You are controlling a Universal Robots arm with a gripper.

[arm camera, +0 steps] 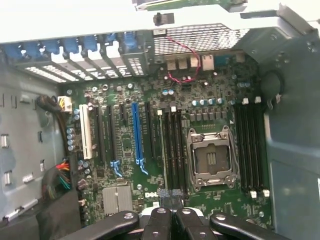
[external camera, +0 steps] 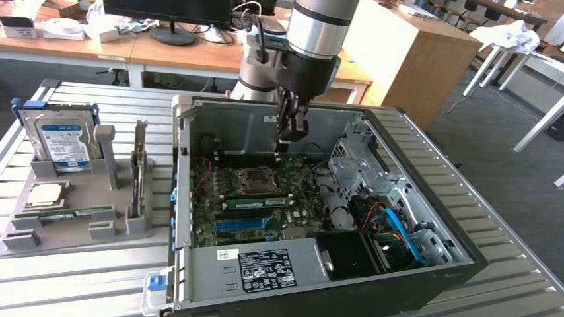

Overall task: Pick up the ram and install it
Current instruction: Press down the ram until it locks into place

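Single arm reaches over a black open-sided computer tower case (external camera: 238, 125) lying on the slatted metal bench (external camera: 79, 277). The claw (external camera: 292, 135) is clenched, fingers pressed together, with nothing between them; it hangs inside the case opening, raised above the green motherboard. The ram (external camera: 257, 202), a slim long green memory stick, stands on edge in a dark slot on the motherboard, below the claw and apart from it. In the wrist view the claw (arm camera: 170, 200) sits directly over one end of the ram (arm camera: 163, 150), which appears there edge-on as a thin pale line running away from the fingertips. Whether the stick is fully latched in the slot cannot be told. The square metal-framed processor socket (external camera: 251, 178) (arm camera: 210, 159) lies just beside the ram, also beneath the claw. A long blue plastic expansion slot (external camera: 242, 224) (arm camera: 136, 130) lies on the ram's other side, further from the claw than the ram. Well apart from the claw, outside the case toward the exterior view's left, a grey moulded parts holder (external camera: 70, 231) sits on the bench. It carries an upright blue-labelled hard drive (external camera: 60, 142), a tall expansion card on edge (external camera: 139, 165), and a second slim green strip (external camera: 70, 212) lying flat.
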